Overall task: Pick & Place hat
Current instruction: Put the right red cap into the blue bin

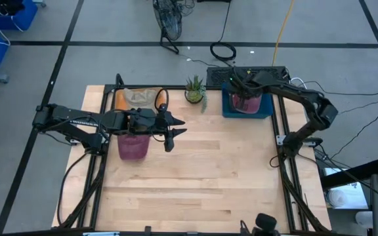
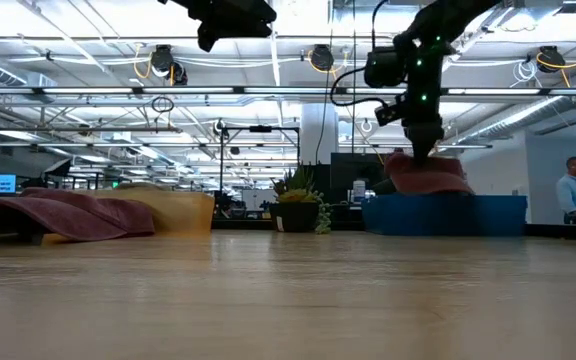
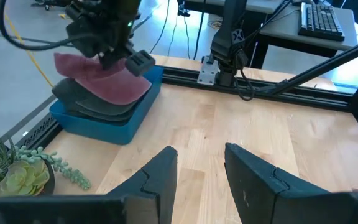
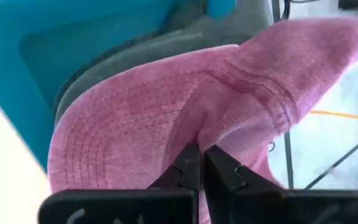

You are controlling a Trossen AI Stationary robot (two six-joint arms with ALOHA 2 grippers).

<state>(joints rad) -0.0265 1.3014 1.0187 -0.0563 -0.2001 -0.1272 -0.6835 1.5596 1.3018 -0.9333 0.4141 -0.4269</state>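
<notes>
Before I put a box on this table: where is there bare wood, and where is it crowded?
The table is bare from mid-table to the near edge. The far edge is crowded: maroon hat under the left gripper, tan bin, succulent, and blue bin, where the right gripper pinches a pink hat.

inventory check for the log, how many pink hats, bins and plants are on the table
pink hat: 2
bin: 2
plant: 1
total: 5
</notes>
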